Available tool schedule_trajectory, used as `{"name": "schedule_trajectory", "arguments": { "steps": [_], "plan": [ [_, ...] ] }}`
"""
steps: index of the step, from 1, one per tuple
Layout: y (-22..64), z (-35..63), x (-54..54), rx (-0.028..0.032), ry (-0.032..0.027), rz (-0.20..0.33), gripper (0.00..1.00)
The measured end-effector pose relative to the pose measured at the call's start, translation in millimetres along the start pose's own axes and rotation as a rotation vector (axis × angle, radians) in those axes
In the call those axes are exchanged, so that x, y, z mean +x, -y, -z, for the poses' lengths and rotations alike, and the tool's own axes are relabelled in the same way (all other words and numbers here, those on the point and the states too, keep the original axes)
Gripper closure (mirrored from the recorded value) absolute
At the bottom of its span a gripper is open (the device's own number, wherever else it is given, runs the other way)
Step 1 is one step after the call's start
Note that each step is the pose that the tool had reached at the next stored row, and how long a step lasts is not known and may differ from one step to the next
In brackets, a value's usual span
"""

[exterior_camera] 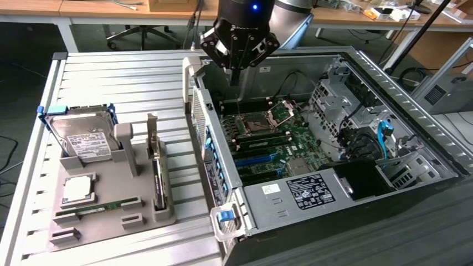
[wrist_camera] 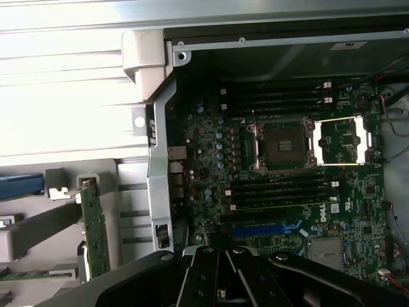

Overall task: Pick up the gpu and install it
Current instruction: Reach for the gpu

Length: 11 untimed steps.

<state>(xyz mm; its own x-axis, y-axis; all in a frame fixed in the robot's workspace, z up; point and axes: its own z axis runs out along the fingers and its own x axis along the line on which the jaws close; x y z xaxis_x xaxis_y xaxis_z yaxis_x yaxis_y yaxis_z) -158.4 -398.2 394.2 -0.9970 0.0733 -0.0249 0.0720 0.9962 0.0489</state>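
One gripper (exterior_camera: 235, 77), fingers clenched on nothing, hovers above PC case (exterior_camera: 198, 105) mobo (exterior_camera: 273, 141); gpu (exterior_camera: 157, 183) stands upright in grey holder (exterior_camera: 111, 221) on bench (exterior_camera: 111, 72) beside the case, so pickup's pending and needs fingers spread.

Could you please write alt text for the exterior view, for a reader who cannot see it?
A robot arm's shut, empty pincer hangs over the far end of an open computer case. On the exterior view's left, the graphics card stands on edge in a grey tray that also holds a hard drive.
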Motion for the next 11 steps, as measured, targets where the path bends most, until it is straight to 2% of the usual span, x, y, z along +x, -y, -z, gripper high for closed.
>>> {"name": "schedule_trajectory", "arguments": {
  "steps": [11],
  "plan": [
    [0.3, 0.1, 3.9, 0.0, 0.0, 0.0, 0.89]
  ]
}}
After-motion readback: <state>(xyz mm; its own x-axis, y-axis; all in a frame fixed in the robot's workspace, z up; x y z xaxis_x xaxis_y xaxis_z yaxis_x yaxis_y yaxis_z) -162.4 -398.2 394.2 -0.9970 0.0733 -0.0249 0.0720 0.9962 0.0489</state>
